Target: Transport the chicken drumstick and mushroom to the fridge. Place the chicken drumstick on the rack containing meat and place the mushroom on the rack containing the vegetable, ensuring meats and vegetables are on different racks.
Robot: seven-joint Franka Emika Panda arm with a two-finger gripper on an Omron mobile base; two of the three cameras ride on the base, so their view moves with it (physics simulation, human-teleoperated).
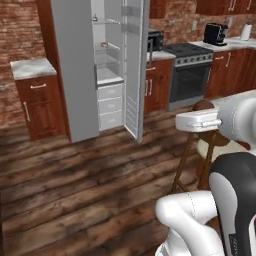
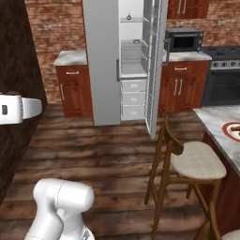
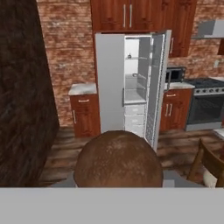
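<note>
One brown rounded lump (image 3: 117, 158) sits at 6 o'clock of hand view, probably mushroom in hand; finger spread hidden, cannot tell grip. Fridge (image 1: 80, 75) stands well ahead, door (image 1: 135, 70) open, racks (image 1: 107, 47) carrying small items (too small to name). Risks: base clipping stool (image 2: 187, 164) at 3 o'clock; lump slipping mid-drive; wrong rack chosen.

I count one fridge (image 2: 101, 61), three white drawers (image 2: 133, 98) (stacked), one stove (image 1: 190, 75), two stools (image 2: 187, 164).
</note>
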